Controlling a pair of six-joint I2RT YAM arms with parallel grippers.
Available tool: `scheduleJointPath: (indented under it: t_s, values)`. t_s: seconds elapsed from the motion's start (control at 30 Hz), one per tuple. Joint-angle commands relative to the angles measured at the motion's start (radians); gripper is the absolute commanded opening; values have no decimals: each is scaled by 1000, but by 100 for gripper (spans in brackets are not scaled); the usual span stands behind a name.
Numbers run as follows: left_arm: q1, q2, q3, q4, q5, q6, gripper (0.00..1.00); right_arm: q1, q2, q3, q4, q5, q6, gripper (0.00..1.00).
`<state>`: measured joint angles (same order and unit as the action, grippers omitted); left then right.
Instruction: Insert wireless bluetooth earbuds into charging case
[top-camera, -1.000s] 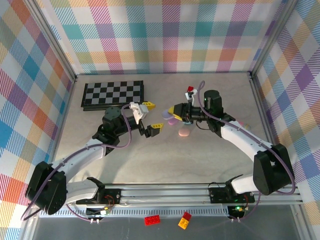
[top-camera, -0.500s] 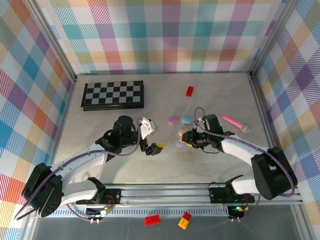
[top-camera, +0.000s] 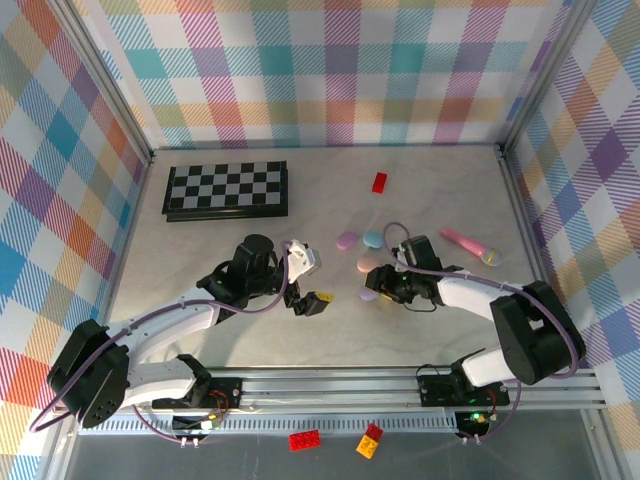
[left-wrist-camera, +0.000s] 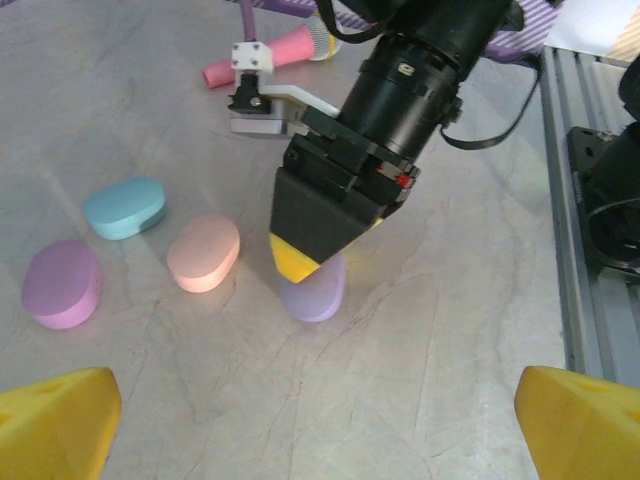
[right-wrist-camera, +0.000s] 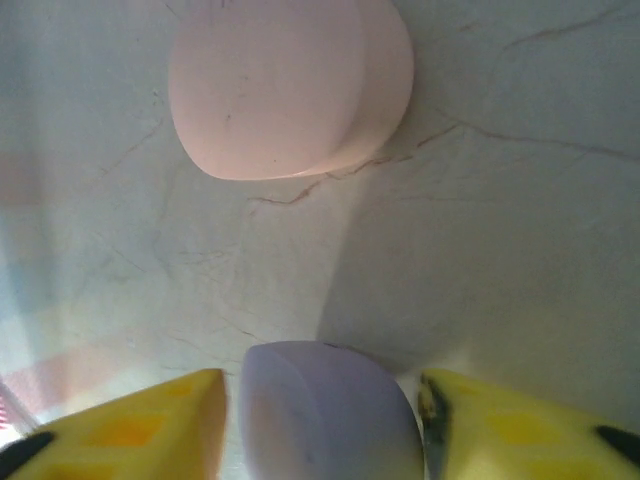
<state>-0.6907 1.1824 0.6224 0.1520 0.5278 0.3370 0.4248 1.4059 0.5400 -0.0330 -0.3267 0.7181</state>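
Round the right gripper (right-wrist-camera: 322, 415) we have a pale pink oval charging case (right-wrist-camera: 290, 85) lying shut just beyond it. A light blue oval case (left-wrist-camera: 124, 207) and a purple oval case (left-wrist-camera: 61, 283) lie further out, and all three are apart from one another. A pink toy microphone (top-camera: 468, 244) lies off to the right. A small red toy brick (top-camera: 379, 182) and a black-and-white folding chessboard (top-camera: 227, 190) sit towards the far wall.

The lilac oval charging case (left-wrist-camera: 315, 292) rests on the pale marbled tabletop (top-camera: 420, 330) between the right gripper's yellow fingers. They're loosened, with a sliver of table showing on one side. The left gripper (left-wrist-camera: 320, 440) hangs spread wide and empty, facing it.

There's plenty of bare table towards the aluminium rail (top-camera: 330, 380) at the near edge. A second ago both arms reached further out, the right one over the purple case. Now they've drawn in towards us.
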Motion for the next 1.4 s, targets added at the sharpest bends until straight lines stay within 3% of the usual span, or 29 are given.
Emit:
scheduleJointPath:
  t_s: [0.0, 0.1, 0.27, 0.4, 0.53, 0.7, 0.83, 0.93, 1.03, 1.13, 1.33, 1.37]
  values:
    - [2, -21, -19, 50, -54, -36, 100, -1, -72, 37, -98, 114, -78, 64]
    - [30, -35, -22, 57, -126, -45, 100, -1, -132, 88, -187, 211, -146, 77]
    - [119, -59, -32, 81, -314, -96, 100, -10, -212, 186, -267, 408, -289, 87]
    - [213, -90, -46, 91, -522, -115, 100, -33, -262, 201, -172, 592, -454, 98]
    - [305, -129, -107, 178, -664, -127, 100, -78, -280, 130, 54, 699, -632, 99]
    - [408, -81, -196, 343, -769, -150, 100, -208, -227, -30, 365, 647, -697, 99]
    - [476, 27, -268, 558, -742, -199, 100, -315, -152, -158, 635, 558, -696, 99]
    - [493, 133, -259, 623, -751, -189, 100, -376, -88, -197, 773, 491, -674, 99]
    - [514, 172, -227, 572, -741, -220, 100, -397, -61, -192, 806, 400, -689, 99]
    - [539, 231, -262, 669, -717, -241, 100, -397, 5, -185, 858, 350, -717, 99]
    - [574, 339, -262, 757, -709, -283, 100, -397, 139, -158, 942, 338, -718, 99]
    - [575, 365, -263, 778, -709, -281, 100, -399, 126, -135, 876, 351, -716, 99]
